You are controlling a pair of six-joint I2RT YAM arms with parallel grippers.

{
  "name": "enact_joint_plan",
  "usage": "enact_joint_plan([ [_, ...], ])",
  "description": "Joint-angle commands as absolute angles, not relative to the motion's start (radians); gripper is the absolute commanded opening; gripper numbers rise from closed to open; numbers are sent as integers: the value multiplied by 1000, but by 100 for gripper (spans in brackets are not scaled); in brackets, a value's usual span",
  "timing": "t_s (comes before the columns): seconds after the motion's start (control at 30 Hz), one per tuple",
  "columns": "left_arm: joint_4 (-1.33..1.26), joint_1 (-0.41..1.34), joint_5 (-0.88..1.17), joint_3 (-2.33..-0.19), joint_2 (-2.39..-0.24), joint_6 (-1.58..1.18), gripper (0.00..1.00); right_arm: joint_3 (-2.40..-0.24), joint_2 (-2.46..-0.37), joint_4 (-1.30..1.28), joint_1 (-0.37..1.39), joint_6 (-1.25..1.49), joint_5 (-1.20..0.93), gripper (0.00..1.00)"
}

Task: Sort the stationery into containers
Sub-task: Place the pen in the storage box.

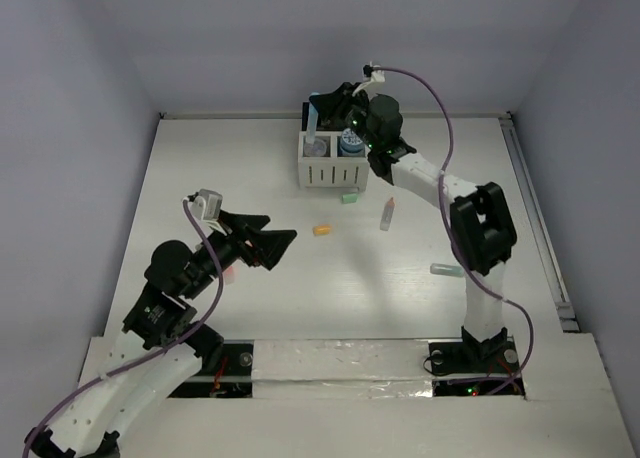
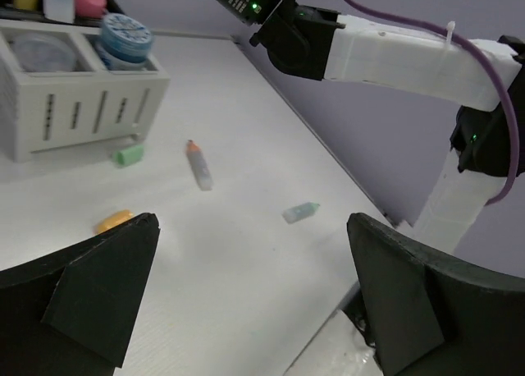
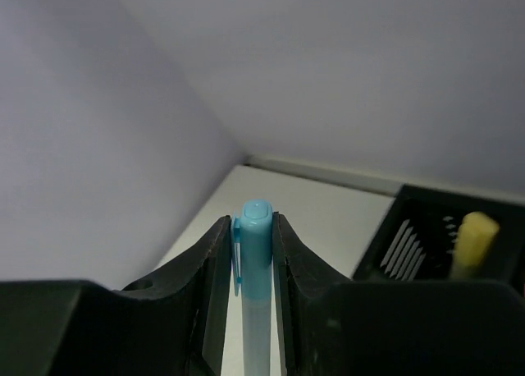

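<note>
Over the organiser [image 1: 333, 168] by the far wall, right gripper [image 3: 251, 228] is clamped on a blue pen [image 3: 256, 310]. The pen's long axis runs across the fingers, clip end poking just above the tips. White print on the right arm [image 2: 394, 56], at its black wrist, is too small to read. Left gripper [image 2: 254, 294] is spread wide, gripping nothing, over mid-table. Orange stub [image 2: 113, 221], green stub [image 2: 129, 154], orange-capped tube [image 2: 199, 164] and pale tube [image 2: 301, 213] lie loose, well apart, with bare table [image 2: 246, 261] between.
</note>
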State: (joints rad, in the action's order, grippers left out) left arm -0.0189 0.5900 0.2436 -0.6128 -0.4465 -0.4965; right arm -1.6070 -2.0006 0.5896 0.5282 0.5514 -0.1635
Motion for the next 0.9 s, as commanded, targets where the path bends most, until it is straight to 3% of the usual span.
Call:
enact_joint_plan([
  [0.0, 113, 592, 89, -701, -426, -417, 99, -1828, -2126, 552, 500, 454, -94, 0],
  [0.4, 169, 592, -98, -689, -377, -334, 99, -2419, -2537, 440, 460, 322, -17, 0],
  [0.73, 173, 592, -121, -686, -391, -336, 99, -2359, -2583, 495, 460, 287, -6, 0],
  [0.77, 175, 592, -121, -686, -393, -336, 99, -2346, -2580, 505, 460, 284, -6, 1],
  [0.8, 178, 592, -121, -686, -393, -336, 99, -2336, -2570, 512, 460, 284, -9, 13],
  [0.87, 179, 592, -123, -684, -388, -339, 99, -2296, -2553, 540, 460, 281, -32, 28],
])
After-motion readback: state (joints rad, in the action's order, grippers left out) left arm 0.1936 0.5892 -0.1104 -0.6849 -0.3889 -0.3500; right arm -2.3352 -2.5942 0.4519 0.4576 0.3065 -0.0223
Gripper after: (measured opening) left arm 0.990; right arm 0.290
